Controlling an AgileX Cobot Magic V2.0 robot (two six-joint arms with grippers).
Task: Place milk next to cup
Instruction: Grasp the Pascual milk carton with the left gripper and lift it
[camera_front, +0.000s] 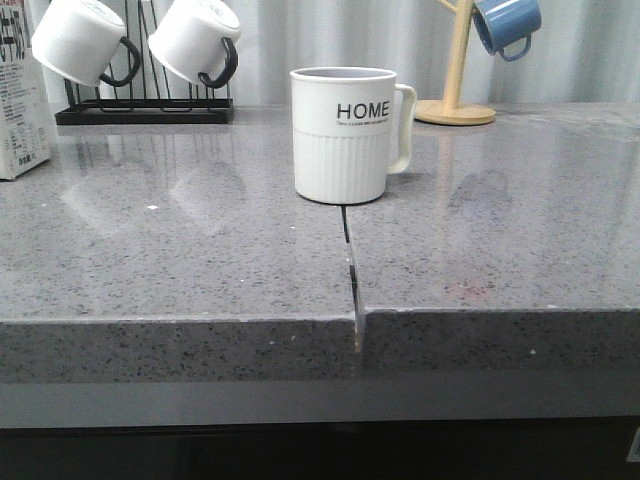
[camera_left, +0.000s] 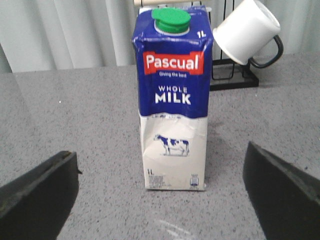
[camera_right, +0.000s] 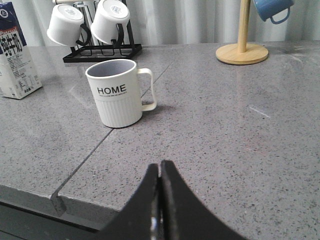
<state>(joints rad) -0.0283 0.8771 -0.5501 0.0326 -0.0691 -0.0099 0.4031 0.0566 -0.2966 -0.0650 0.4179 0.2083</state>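
The milk carton (camera_left: 173, 105), white with a dark blue top, green cap and cow picture, stands upright on the grey counter. In the front view only its edge (camera_front: 20, 105) shows at the far left; it also shows in the right wrist view (camera_right: 16, 55). My left gripper (camera_left: 161, 200) is wide open, short of the carton, a black finger (camera_left: 37, 187) to each side. The white ribbed HOME cup (camera_front: 345, 135) stands mid-counter, handle to the right, also in the right wrist view (camera_right: 117, 92). My right gripper (camera_right: 160, 172) is shut and empty, well above the counter's front part, apart from the cup.
A black rack (camera_front: 145, 105) holds two small white mugs with black handles (camera_front: 80, 40) at the back left, one just behind the carton (camera_left: 247, 31). A wooden stand (camera_front: 457, 90) with a blue mug (camera_front: 508, 25) is at the back right. A seam (camera_front: 350, 260) splits the counter.
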